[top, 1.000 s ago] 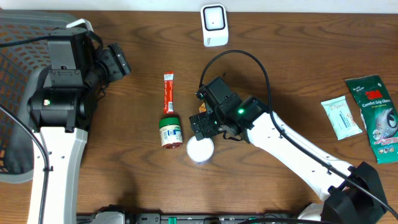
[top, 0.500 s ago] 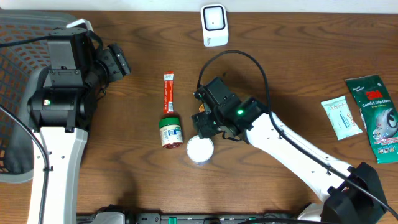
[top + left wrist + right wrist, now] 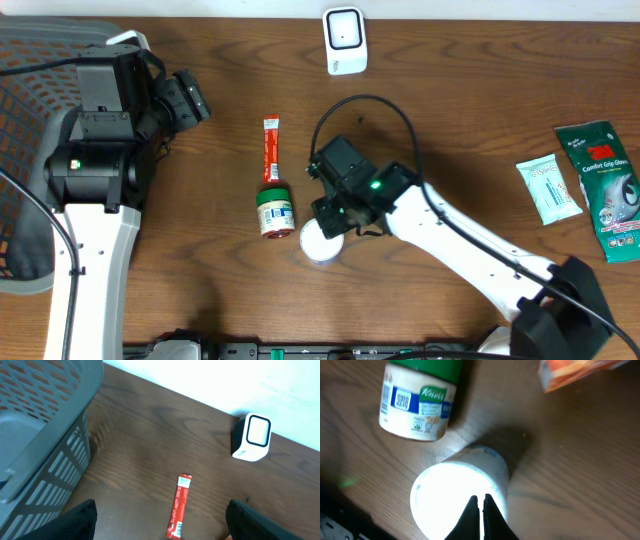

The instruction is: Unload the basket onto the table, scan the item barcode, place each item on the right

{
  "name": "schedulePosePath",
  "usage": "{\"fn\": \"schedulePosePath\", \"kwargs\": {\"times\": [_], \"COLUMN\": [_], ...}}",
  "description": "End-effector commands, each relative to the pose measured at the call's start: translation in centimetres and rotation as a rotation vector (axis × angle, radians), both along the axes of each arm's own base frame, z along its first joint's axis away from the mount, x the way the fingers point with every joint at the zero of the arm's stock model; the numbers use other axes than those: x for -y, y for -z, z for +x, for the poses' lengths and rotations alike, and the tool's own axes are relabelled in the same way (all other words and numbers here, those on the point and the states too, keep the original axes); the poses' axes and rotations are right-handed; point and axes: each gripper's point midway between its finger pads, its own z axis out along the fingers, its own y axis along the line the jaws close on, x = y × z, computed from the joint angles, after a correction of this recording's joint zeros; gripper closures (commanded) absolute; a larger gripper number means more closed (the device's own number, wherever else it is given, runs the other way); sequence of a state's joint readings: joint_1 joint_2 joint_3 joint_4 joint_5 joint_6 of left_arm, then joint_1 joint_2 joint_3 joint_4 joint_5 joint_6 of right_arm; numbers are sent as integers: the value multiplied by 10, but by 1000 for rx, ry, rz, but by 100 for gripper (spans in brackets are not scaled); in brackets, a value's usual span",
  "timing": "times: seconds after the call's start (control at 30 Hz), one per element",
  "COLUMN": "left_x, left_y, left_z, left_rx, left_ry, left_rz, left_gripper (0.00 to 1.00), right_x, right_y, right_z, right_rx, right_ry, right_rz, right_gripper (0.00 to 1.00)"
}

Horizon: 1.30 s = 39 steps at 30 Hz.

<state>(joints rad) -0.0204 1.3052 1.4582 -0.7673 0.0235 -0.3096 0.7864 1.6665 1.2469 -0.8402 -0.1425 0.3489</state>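
A white round tub (image 3: 322,241) stands near the table's middle, its bright top (image 3: 455,495) filling the right wrist view. My right gripper (image 3: 480,498) hangs right over that top, shut, with nothing between its fingers. In the overhead view the gripper (image 3: 327,216) sits at the tub's far edge. A Knorr jar (image 3: 274,212) with a green lid lies on its side just left of the tub, its barcode label (image 3: 400,402) facing up. Farther back lie a red stick packet (image 3: 270,150) and the white scanner (image 3: 344,40). My left gripper (image 3: 167,527) is open above the table, near the red packet (image 3: 179,505).
A grey mesh basket (image 3: 25,150) fills the left edge, and its wall (image 3: 55,460) is close to my left fingers. A wipes pack (image 3: 549,190) and a green 3M packet (image 3: 608,188) lie at the far right. An orange packet corner (image 3: 575,372) shows beside the tub.
My right gripper's jaws closed from wide open to shut, and the arm shifted slightly back toward me over the white tub. The left arm has not moved.
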Motion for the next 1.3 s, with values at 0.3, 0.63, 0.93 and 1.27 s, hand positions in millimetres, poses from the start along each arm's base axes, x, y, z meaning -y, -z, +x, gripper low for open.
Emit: {"fn": "schedulePosePath", "kwargs": {"times": [0.3, 0.63, 0.93, 1.27], "left_x": [-1, -1, -1, -1], "left_y": [-1, -1, -1, -1], "left_z": [0, 0, 0, 0], "left_rx": [1, 1, 1, 1], "left_ry": [5, 5, 5, 5], "left_rz": [9, 9, 9, 9], "left_gripper": [18, 18, 18, 18], "right_x": [7, 1, -22, 0], "right_y": [17, 30, -25, -16], "right_z": [-11, -22, -1, -4], "right_rx": [-25, -2, 103, 92], "right_ry": [30, 1, -50, 4], "right_rz": [-84, -103, -10, -111], "right_gripper": [99, 99, 99, 99]}}
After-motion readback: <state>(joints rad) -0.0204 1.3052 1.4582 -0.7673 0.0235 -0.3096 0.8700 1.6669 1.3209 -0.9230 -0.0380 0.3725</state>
